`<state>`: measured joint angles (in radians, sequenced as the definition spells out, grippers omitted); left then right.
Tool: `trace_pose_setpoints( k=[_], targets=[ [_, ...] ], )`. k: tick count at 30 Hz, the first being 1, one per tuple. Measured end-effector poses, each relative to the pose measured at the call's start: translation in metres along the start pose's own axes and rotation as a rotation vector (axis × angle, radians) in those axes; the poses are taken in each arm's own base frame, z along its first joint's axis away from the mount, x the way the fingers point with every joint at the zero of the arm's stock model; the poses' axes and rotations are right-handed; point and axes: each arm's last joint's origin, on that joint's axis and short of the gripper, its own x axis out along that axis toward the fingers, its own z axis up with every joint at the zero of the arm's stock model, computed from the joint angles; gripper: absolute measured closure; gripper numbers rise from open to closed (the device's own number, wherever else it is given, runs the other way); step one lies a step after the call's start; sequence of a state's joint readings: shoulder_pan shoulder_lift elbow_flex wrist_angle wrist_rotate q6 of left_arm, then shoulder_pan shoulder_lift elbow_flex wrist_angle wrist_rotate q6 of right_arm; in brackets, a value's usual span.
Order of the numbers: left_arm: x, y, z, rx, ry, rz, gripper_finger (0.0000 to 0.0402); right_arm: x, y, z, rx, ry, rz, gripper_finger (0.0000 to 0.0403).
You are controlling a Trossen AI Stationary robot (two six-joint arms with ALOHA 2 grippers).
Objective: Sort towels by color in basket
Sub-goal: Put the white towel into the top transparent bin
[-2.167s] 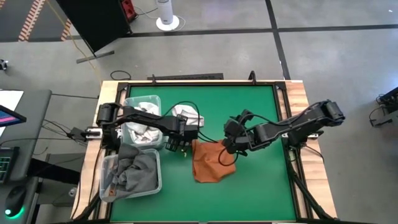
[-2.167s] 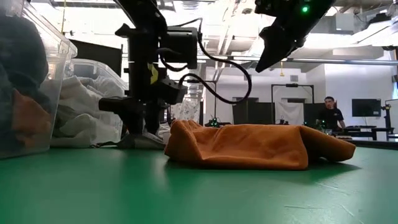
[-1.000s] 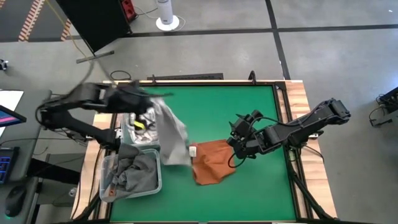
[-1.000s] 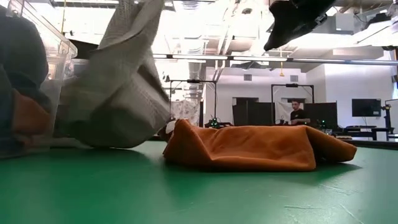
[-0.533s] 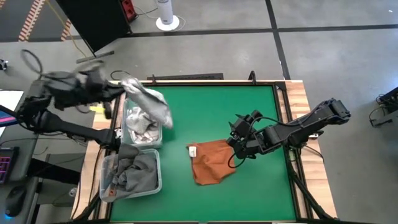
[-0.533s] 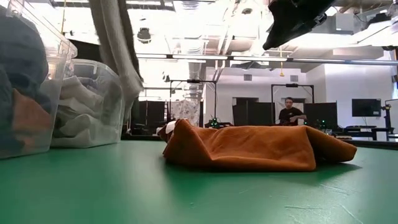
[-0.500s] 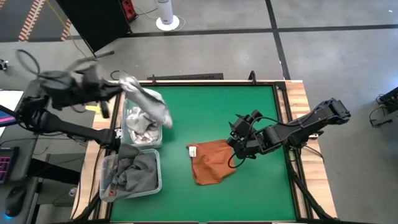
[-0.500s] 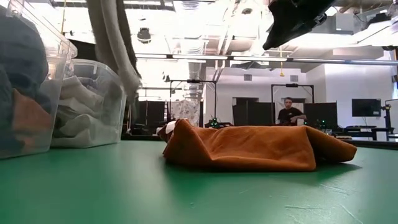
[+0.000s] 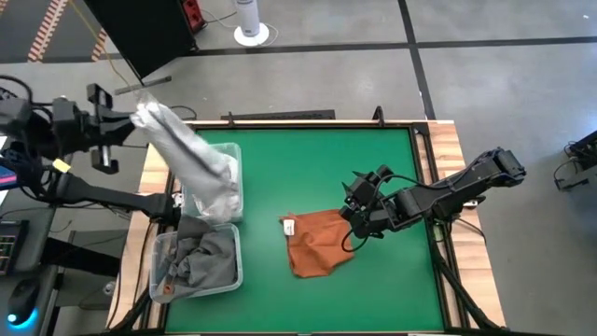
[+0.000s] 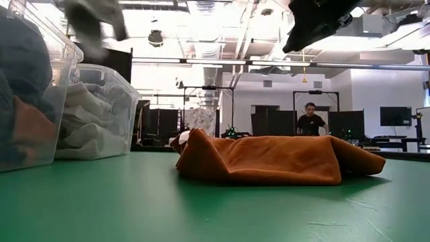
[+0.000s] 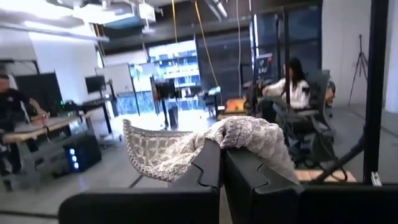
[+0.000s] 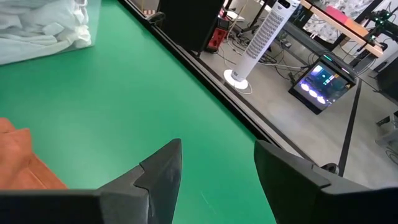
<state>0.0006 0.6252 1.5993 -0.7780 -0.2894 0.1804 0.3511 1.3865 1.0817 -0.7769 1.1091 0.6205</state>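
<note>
High view: left gripper [image 9: 119, 126] raised beyond the counter [image 9: 373, 280] edge, fingers pinched on soft white grey-checked towel [image 9: 191, 159] trailing into clear plastic bin [image 9: 235, 201]; could snag. Right gripper [image 9: 354, 207], fingers wide, over crumpled rust-orange towel [image 9: 317, 245].
Left wrist view: thin pinch, could slip.

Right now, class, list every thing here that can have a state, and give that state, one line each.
Left tool: shut on the checked towel, raised past the table's left edge.
Checked towel: hanging from the left tool, lower end over the far bin.
Far bin: holds white towels.
Near bin: holds grey towels.
Orange towel: crumpled on the table.
Right tool: open, above the orange towel.
</note>
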Motion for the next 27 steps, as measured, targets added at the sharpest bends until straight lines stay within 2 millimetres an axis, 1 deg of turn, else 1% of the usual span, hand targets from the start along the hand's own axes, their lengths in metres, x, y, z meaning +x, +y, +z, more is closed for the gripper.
trace_pose_setpoints(
  k=[5,8,9,13,16,18,22,27],
  targets=[
    [-0.014,0.005,0.001,-0.006,-0.036,0.014,0.0401,0.0,0.0,0.0,0.001,0.0,0.0,0.0168],
    [-0.016,0.006,-0.008,0.004,0.065,0.084,0.0401,0.0,0.0,0.0,0.004,-0.001,0.002,0.0168],
    [-0.013,0.006,-0.013,0.013,0.115,0.114,0.0401,0.0,0.0,0.0,0.005,-0.002,0.002,0.0168],
    [0.003,0.001,-0.028,0.032,0.231,0.21,0.0401,0.0,0.001,0.001,0.007,-0.005,0.004,0.0168],
    [0.017,-0.002,-0.032,0.048,0.22,0.307,0.0401,0.0,0.002,0.003,0.003,-0.014,0.011,0.0168],
    [0.027,-0.004,-0.034,0.054,0.192,0.34,0.0401,0.0,0.003,0.004,0.0,-0.024,0.017,0.0168],
    [0.047,-0.01,-0.034,0.112,0.132,0.354,0.0401,0.0,0.005,0.007,-0.015,-0.04,0.026,0.0168],
    [0.059,-0.015,-0.038,0.16,0.175,0.343,0.0401,0.0,0.006,0.009,-0.019,-0.047,0.029,0.0168]
  ],
)
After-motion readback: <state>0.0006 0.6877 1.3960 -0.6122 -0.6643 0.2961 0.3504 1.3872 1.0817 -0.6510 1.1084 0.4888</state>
